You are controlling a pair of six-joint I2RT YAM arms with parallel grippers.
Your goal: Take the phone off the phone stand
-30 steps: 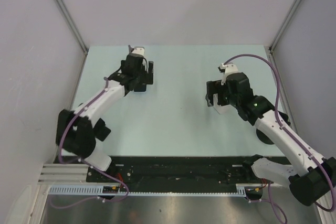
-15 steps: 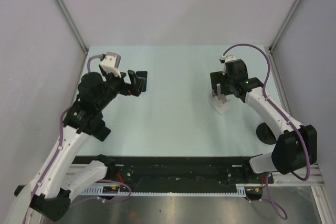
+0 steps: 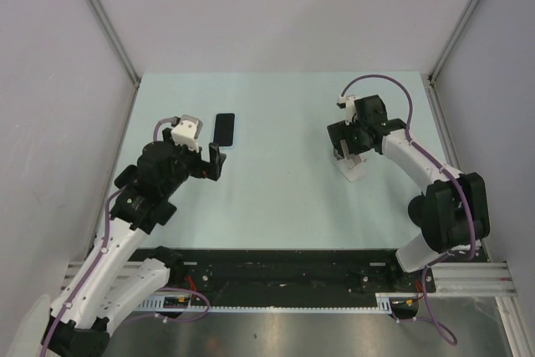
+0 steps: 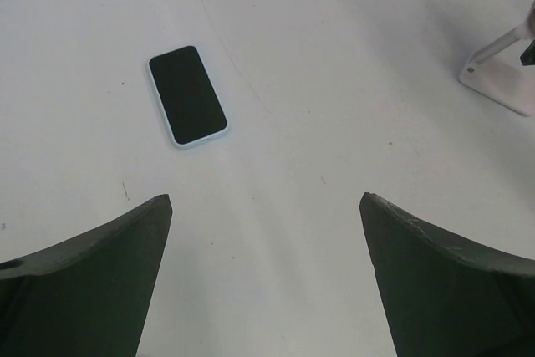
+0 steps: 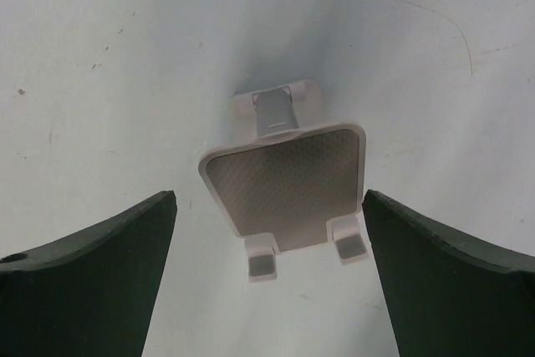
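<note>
Withdrawn from the black rectangular smartphone (image 4: 187, 95), left gripper (image 4: 264, 206) is spread; white plastic stand (image 5: 288, 177) is partly hidden overhead by right gripper (image 5: 269, 206), likewise spread, on pale-green tabletop (image 3: 284, 198).

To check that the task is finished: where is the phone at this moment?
In the top view the phone lies flat on the left of the table, just beyond the left gripper, far from the phone stand.

Down the middle of the worktop (image 3: 280, 194), a wide lane is being left open. Toward the far-left corner, passage is being hindered only by the flat phone (image 3: 224, 129). Toward the right edge, the way is being blocked by the phone stand (image 3: 354, 170), flanked by the spread jaws of the right gripper (image 5: 267, 198).
</note>
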